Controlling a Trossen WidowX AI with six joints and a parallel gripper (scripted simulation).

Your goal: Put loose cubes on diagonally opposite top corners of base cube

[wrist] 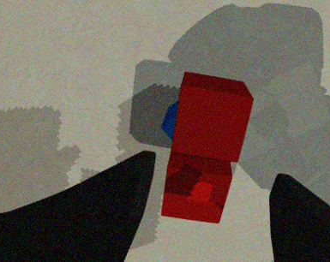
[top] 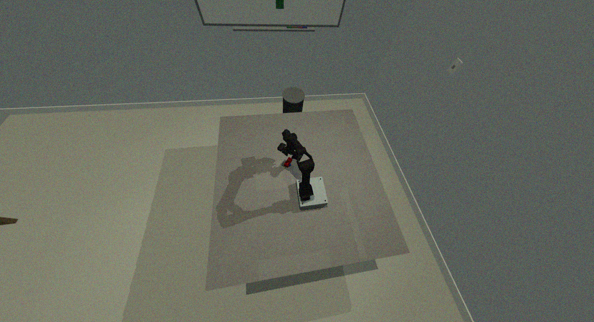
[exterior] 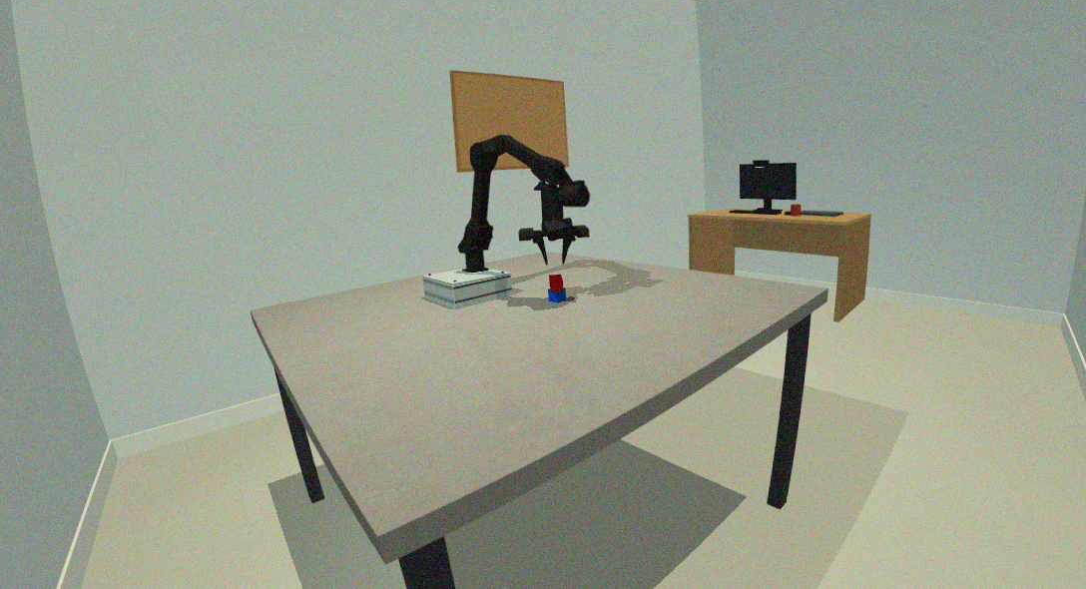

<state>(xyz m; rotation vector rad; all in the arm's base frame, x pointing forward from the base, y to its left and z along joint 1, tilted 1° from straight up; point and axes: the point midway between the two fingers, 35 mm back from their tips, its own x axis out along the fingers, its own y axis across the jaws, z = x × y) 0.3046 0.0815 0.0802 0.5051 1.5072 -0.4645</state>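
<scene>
Two red cubes sit on the blue base cube (exterior: 556,296) (wrist: 170,122). In the wrist view one red cube (wrist: 213,122) is at upper centre, and the other red cube (wrist: 195,207) is below it, partly shaded. Only a small corner of the blue base shows there, left of the upper cube. In the exterior view the red cubes (exterior: 555,283) overlap into one block; in the top view they are a small red patch (top: 288,161). Any gap between them is not clear. My gripper (exterior: 555,264) (wrist: 215,175) is open and empty, just above the red cubes, fingers pointing down.
The arm's white base box (top: 318,191) (exterior: 470,288) stands on the table (top: 265,245) (exterior: 485,372), close to the cubes. The arm arches over from it. A desk (exterior: 790,236) with a monitor (exterior: 768,181) stands far off against the wall.
</scene>
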